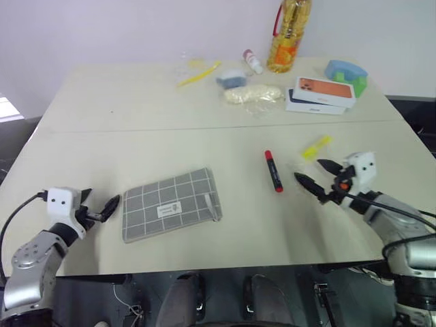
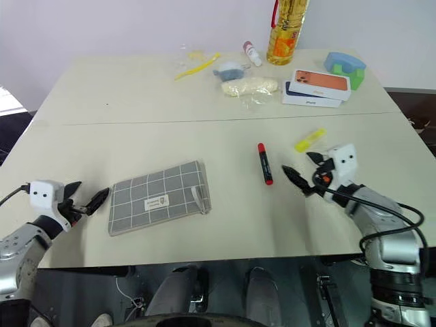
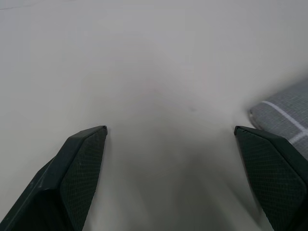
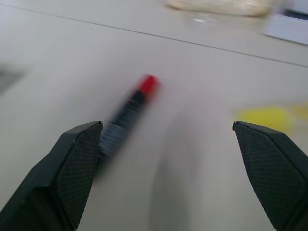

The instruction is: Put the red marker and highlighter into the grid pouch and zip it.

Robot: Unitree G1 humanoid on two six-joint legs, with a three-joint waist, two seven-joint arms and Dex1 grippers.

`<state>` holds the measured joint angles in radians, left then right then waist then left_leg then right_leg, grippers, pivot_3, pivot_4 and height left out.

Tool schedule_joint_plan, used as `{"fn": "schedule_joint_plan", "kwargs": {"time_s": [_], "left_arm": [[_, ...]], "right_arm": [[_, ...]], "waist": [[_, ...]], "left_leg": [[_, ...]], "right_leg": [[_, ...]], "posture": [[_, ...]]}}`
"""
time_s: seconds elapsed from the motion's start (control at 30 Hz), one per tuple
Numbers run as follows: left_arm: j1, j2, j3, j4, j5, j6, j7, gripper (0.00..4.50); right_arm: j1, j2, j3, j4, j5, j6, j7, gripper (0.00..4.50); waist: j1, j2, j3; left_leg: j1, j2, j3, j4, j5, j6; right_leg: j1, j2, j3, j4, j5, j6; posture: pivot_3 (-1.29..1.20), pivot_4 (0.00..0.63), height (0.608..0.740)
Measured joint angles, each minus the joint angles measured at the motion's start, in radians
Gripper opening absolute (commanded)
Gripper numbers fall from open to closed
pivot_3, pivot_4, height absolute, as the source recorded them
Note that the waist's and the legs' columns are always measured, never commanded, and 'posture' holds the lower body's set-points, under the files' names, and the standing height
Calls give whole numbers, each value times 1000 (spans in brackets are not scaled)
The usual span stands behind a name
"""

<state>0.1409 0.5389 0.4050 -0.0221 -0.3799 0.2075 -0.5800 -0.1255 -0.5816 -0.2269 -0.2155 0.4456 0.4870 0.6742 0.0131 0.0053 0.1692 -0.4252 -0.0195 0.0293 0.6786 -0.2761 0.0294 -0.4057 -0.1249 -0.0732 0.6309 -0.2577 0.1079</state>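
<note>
- Flat grey fabric grid pouch (image 1: 170, 204) with thin white lines and a small white label lies flat on the pale desk (image 1: 204, 102), near the front edge; used as landmark below.
- Slim red marker (image 1: 273, 170) with black section lies right of the grid pouch, apart from it, bare desk between.
- Short chunky yellow highlighter (image 1: 317, 146) lies further right of the pouch, beyond the marker and a bit further back, not touching the marker.
- Left pincer (image 1: 107, 206) sits low just off the pouch's left end, black fingers (image 3: 82, 163) spread wide, nothing between them; left wrist view shows the pouch corner beside one finger.
- Right pincer (image 1: 318, 176) hovers well right of the pouch, between marker and highlighter, jaws wide apart and empty; right wrist view shows the marker near one finger, the highlighter near the other.
- Far behind the pouch, at the back of the desk: yellow oil bottle (image 1: 289, 30), small red-capped white bottle (image 1: 253, 61), thin yellow stick (image 1: 199, 73), orange phone box (image 1: 323, 92) stacked on a white one, blue-green block (image 1: 347, 73), pale plastic bag (image 1: 253, 95).
</note>
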Motion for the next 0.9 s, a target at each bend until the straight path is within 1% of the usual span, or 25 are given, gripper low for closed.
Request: {"fn": "schedule_joint_plan", "kwargs": {"time_s": [0.03,0.07,0.1,0.13,0.17,0.2,0.23,0.27,0.33,0.37,0.5,0.63,0.73,0.83,0.9], "left_arm": [[4,0,0,-3,1,-2,-2,4471],[4,0,0,-3,1,-3,-3,4500],[5,1,0,-3,3,-4,-5,4500],[4,5,0,-3,7,-6,-8,4500],[5,7,-1,-3,10,-7,-9,4500],[5,14,-1,-2,16,-13,-15,4500],[5,30,-1,2,24,-22,-29,4500],[4,46,-1,6,29,-29,-37,4500],[3,84,0,14,46,-58,-66,4500],[5,102,0,22,54,-76,-81,4500],[28,177,-3,72,115,-183,-151,4500],[51,242,-16,125,166,-309,-216,4500],[64,269,-18,142,184,-376,-245,4500],[83,284,-17,144,191,-414,-262,4500],[107,288,-13,143,196,-440,-266,4500]], "right_arm": [[-3,6,17,-22,1,5,-3,4500],[-4,12,29,-36,2,8,-6,3989],[-4,18,48,-50,2,10,-10,3781],[-4,25,68,-62,2,14,-13,3098],[-5,28,75,-65,2,17,-14,2769],[-10,35,91,-68,2,23,-19,2313],[-23,44,114,-72,-1,32,-23,1632],[-36,48,139,-82,-7,39,-27,1246],[-77,58,202,-116,-20,65,-40,263],[-103,68,235,-132,-32,79,-48,121],[-212,151,400,-162,-102,129,-101,121],[-301,236,577,-101,-176,147,-108,121],[-339,280,633,-38,-206,162,-103,121],[-362,292,693,39,-251,194,-105,121],[-360,314,684,91,-256,237,-124,121]], "waist": [[0,0,0],[1,0,0],[0,0,0],[-1,0,0],[-1,0,0],[-1,0,0],[-2,0,0],[-3,0,0],[-6,0,0],[-9,0,0],[-19,0,0],[-26,0,0],[-29,0,0],[-30,0,0],[-31,0,0]], "left_leg": [[0,0,0,0,0,0],[0,0,0,0,0,0],[0,0,0,0,0,0],[0,0,0,0,0,0],[0,0,0,0,0,0],[0,0,0,0,0,0],[0,0,0,0,0,0],[0,0,0,0,0,0],[0,0,0,-1,0,0],[0,0,0,-1,0,0],[0,0,0,-3,0,0],[0,-1,0,-5,0,0],[0,-1,0,-6,0,-1],[0,-2,0,-6,0,-1],[0,-2,1,-8,1,-1]], "right_leg": [[0,0,0,0,0,0],[0,0,0,0,0,0],[0,0,0,0,0,0],[0,0,0,0,0,0],[0,0,0,0,0,0],[0,0,0,0,0,0],[0,0,0,0,0,0],[-1,0,0,0,0,0],[-2,0,0,0,0,-1],[-3,0,0,0,0,-1],[-6,0,0,-1,0,-1],[-7,0,0,-1,0,-1],[-7,0,0,-1,1,-1],[-7,0,0,-1,1,0],[-7,-1,0,-1,2,1]], "posture": [[0,150,740],[0,150,740],[0,150,740],[0,150,740],[0,150,740],[0,150,740],[0,150,740],[0,150,740],[0,150,740],[0,150,740],[0,150,740],[0,150,740],[0,150,740],[0,150,740],[0,150,740]]}}
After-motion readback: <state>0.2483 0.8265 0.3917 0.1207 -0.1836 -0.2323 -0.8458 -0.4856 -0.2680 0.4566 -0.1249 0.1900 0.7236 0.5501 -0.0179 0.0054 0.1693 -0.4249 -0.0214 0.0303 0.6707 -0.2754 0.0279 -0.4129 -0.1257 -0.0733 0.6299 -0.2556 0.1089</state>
